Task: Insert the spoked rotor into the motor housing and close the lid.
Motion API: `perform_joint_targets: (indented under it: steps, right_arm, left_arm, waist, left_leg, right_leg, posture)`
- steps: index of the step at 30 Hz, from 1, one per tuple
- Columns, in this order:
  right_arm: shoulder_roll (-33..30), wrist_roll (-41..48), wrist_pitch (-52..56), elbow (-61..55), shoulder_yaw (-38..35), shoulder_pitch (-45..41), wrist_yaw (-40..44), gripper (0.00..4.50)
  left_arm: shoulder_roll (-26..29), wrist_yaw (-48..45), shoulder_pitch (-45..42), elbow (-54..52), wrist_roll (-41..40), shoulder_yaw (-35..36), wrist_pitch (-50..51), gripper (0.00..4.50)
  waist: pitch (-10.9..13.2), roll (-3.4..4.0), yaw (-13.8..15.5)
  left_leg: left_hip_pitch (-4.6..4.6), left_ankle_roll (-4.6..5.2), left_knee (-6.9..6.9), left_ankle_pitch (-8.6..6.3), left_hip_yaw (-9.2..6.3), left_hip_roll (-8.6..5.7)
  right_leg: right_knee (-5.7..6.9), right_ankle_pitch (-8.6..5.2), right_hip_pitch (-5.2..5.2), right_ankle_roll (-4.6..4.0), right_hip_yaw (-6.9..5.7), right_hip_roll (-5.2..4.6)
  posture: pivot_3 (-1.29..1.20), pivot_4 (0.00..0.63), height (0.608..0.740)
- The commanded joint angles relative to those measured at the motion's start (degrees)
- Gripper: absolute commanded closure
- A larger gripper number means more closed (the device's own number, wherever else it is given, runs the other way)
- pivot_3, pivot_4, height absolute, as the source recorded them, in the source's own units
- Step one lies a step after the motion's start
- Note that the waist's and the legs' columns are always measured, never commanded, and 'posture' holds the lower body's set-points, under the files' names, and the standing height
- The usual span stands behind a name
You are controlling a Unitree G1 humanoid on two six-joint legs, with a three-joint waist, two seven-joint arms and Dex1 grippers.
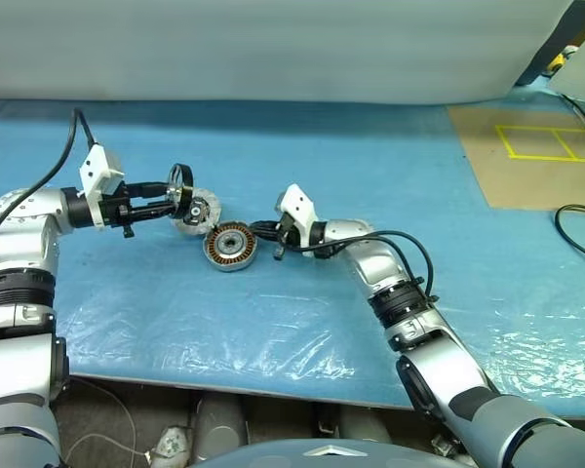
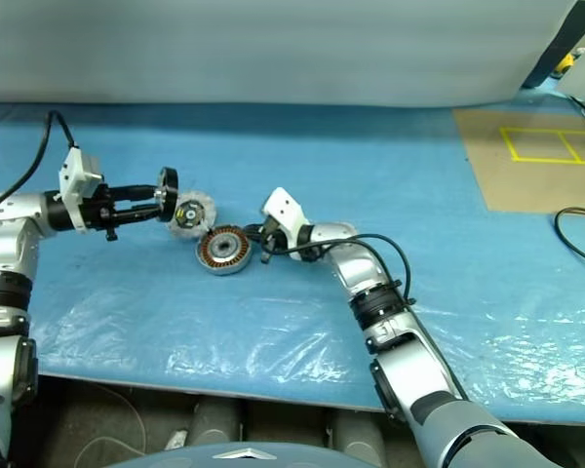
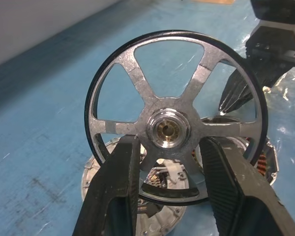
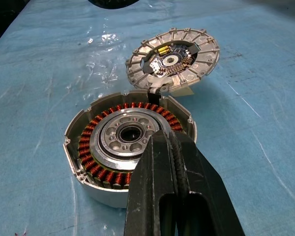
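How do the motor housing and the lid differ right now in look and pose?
The motor housing shows a coppery ring of windings; the lid shows silvery radial segments around a dark, yellowish centre. The housing lies flat on the blue mat, while the lid stands tilted behind it. Both are round.

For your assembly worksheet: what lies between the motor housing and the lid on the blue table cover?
In the right wrist view, a short dark cable links the motor housing to the tilted lid; otherwise bare blue sheet.

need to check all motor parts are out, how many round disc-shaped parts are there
3: black-rimmed silver-spoked rotor held in the left gripper; silvery segmented lid propped tilted on the sheet; copper-wound housing beside it, by the right gripper.
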Motion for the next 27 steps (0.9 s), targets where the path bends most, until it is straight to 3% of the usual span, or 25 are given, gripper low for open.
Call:
perform_joint_targets:
  steps: [1,11,27]
  right_arm:
    - [-0.10,0.77,-0.21,-2.52,-0.03,-0.29,-0.11,4.50]
    - [-0.62,0.48,-0.21,-2.62,0.02,-0.34,-0.64,4.50]
    - [-0.77,0.26,-0.54,-2.41,0.11,-0.38,-1.58,4.50]
  left_arm:
    - [-1.13,2.24,2.18,-6.60,-2.74,1.20,1.90,3.02]
    - [-3.01,5.94,8.20,-13.89,-2.29,-0.67,3.68,3.02]
    - [-4.41,8.73,11.77,-15.63,-0.44,-4.26,2.09,3.02]
  waist:
    - [0.00,0.00,0.00]
    - [0.00,0.00,-0.13]
    - [0.00,0.00,-0.12]
  left_leg:
    - [0.00,0.00,0.00,0.00,0.00,0.00]
    - [0.00,0.00,0.00,0.00,0.00,-0.01]
    - [0.01,0.01,0.00,0.00,0.00,-0.02]
  right_leg:
    - [0.00,0.00,0.00,0.00,0.00,0.00]
    - [-0.02,0.00,0.00,0.00,0.01,0.01]
    - [-0.01,0.00,0.00,0.01,0.01,0.01]
  posture:
    - [0.00,0.150,0.740]
    - [0.00,0.150,0.740]
    - [0.00,0.150,0.740]
